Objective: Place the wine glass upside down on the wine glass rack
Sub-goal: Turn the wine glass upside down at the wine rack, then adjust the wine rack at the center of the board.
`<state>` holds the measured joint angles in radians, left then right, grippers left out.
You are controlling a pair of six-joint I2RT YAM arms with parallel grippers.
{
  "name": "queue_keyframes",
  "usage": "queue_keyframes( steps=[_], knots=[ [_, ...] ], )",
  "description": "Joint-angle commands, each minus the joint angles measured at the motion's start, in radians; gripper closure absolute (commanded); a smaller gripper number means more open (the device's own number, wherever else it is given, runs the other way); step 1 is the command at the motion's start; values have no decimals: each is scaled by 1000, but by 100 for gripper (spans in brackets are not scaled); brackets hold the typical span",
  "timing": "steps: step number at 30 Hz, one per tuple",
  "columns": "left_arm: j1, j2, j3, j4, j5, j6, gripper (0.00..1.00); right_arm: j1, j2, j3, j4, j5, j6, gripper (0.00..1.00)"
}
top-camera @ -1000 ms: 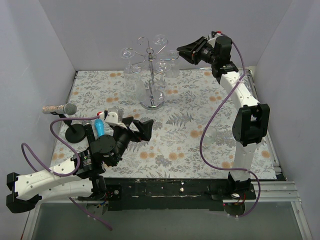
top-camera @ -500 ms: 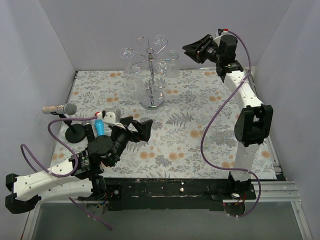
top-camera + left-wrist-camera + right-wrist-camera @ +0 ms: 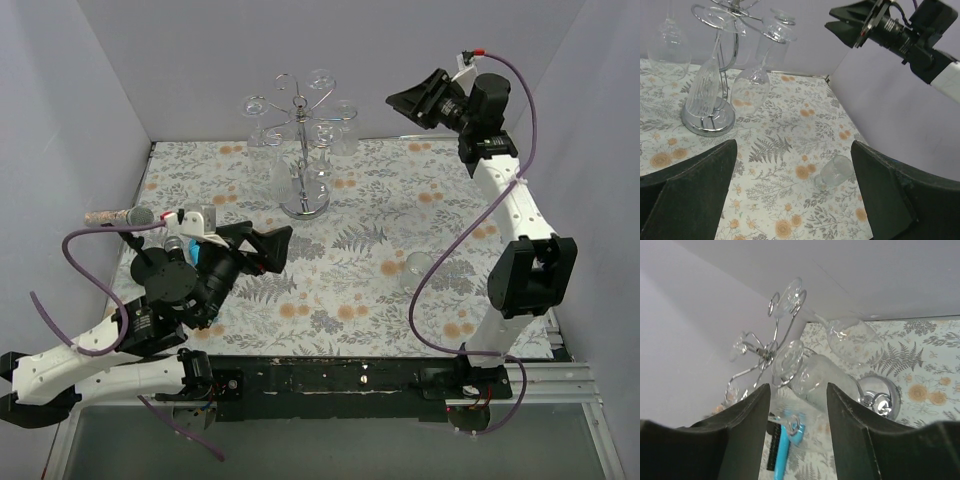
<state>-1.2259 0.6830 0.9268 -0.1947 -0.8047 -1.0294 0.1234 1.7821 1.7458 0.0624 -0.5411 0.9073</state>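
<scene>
Right arm [image 3: 512, 215] has swung up and back toward the far right corner since the earlier view, carrying the right gripper [image 3: 425, 100] well clear of the wine glass rack [image 3: 303, 150], which it was almost touching a second ago. My left arm [image 3: 120, 345] has shifted too, lifting its wrist and turning so that the left gripper [image 3: 265, 245] now points across the patterned table [image 3: 350, 300] toward the rack, still well short of it. The rack has not moved; it stands upright on its round base near the back of the table, with several glasses hanging bowl-down from its curled arms. The wine glass [image 3: 850, 340] nearest my right side hangs there with its foot caught in the spiral above and its bowl tilted downward, and nothing of mine is touching it. From the right wrist camera I see the jaws parted to about a middling gap with only air between them, so that tool holds nothing. The left wrist camera shows its jaws spread as wide as they go, likewise empty. I read this as the release and retreat after a hang, so this glass looks done. One loose glass [image 3: 418, 265] stands upright on the table near the right arm, and I would take it for the next candidate.
</scene>
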Motion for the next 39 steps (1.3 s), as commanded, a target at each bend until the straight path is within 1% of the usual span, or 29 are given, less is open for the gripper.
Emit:
queue_keyframes(
  steps=[1,3,5,6,8,9,11,14,15,17,20,23,26,29,33,37,39],
  knots=[
    [5,-14,87,-87,-11,11,2,-45,-96,-118,175,-233,-240,43],
    [3,-16,118,-110,-24,11,2,-94,-124,-170,221,-371,-350,42],
    [3,-8,154,-133,-39,3,2,-145,-156,-204,186,-457,-468,41],
    [3,0,176,-141,-54,3,2,-160,-173,-209,135,-488,-537,40],
    [3,27,222,-164,-71,11,2,-182,-203,-197,-34,-493,-727,40],
    [3,50,251,-179,-74,15,2,-185,-223,-189,-174,-473,-816,38],
    [5,116,321,-228,-79,25,2,-185,-272,-193,-299,-429,-971,37],
    [3,208,412,-293,-108,40,2,-185,-358,-250,-368,-382,-1082,34],
    [6,233,440,-319,-137,42,2,-185,-389,-278,-363,-367,-1103,33],
    [31,272,487,-344,-160,37,2,-185,-455,-331,-354,-343,-1134,26],
    [120,299,541,-331,-47,23,2,-186,-524,-393,-355,-352,-1188,17],
    [224,367,627,-374,65,-1,2,-186,-575,-445,-340,-355,-1197,13],
    [284,485,756,-439,140,-23,2,-186,-595,-477,-346,-381,-1209,13],
    [342,558,820,-446,214,-32,2,-186,-595,-496,-366,-424,-1235,13],
    [465,650,908,-456,364,-84,2,-186,-612,-541,-360,-464,-1251,13],
    [577,714,934,-407,510,-178,2,-186,-636,-601,-334,-482,-1251,13],
    [614,742,938,-371,558,-233,2,-186,-645,-623,-322,-479,-1249,13]
  ],
)
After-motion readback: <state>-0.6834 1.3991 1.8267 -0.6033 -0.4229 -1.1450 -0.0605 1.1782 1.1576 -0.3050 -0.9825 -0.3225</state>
